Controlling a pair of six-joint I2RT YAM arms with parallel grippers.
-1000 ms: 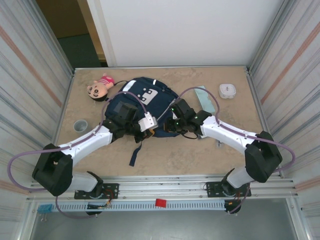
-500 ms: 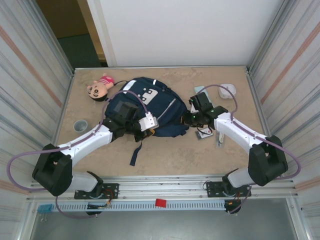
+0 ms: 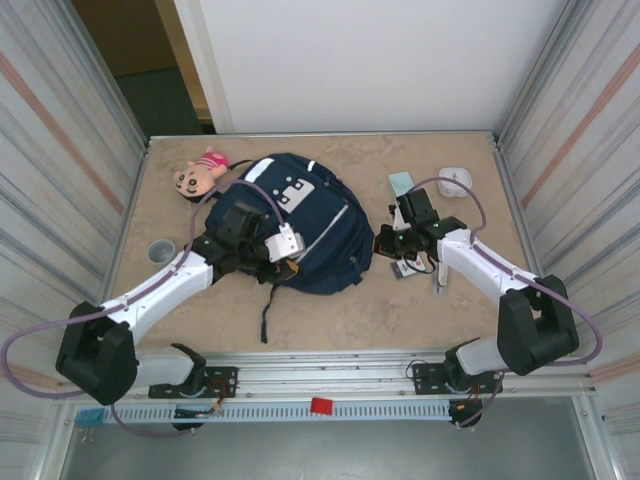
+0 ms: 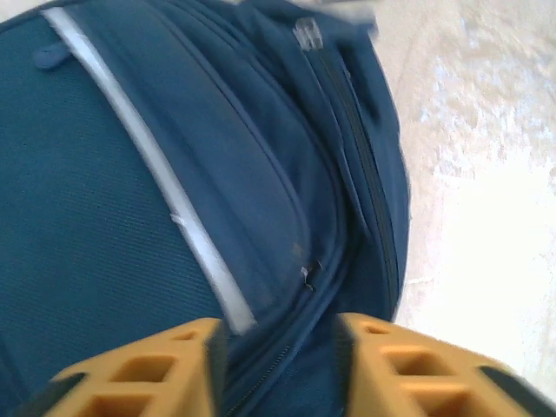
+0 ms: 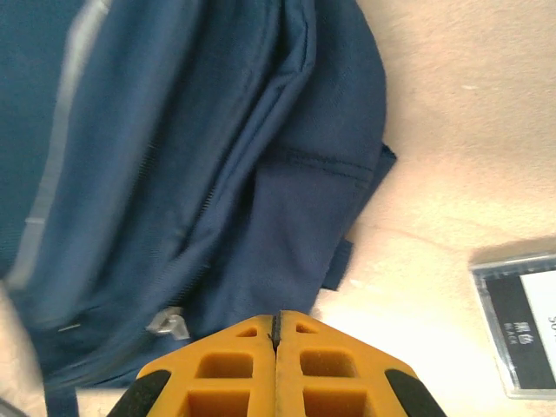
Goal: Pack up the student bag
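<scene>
The student bag (image 3: 310, 225), a navy-blue backpack with grey trim, lies flat in the middle of the table. My left gripper (image 3: 284, 256) hovers over the bag's near left part. In the left wrist view its jaws stand apart over the bag (image 4: 174, 191), with a zipper seam in the gap of the left gripper (image 4: 280, 334). My right gripper (image 3: 386, 240) sits just off the bag's right edge, shut with nothing between its fingers. The right wrist view shows the shut right gripper (image 5: 278, 318) above the bag's edge (image 5: 217, 174) and the bare table.
A doll (image 3: 198, 175) lies at the bag's far left corner. A grey cup (image 3: 160, 250) stands at the left. A teal item (image 3: 400, 183) and a white box (image 3: 455, 181) are at the far right. A card (image 3: 408, 267) lies beside my right gripper.
My left gripper has opened and let go of the bag, which has settled toward the near side of the table. My right arm has drawn back to the right, off the bag.
</scene>
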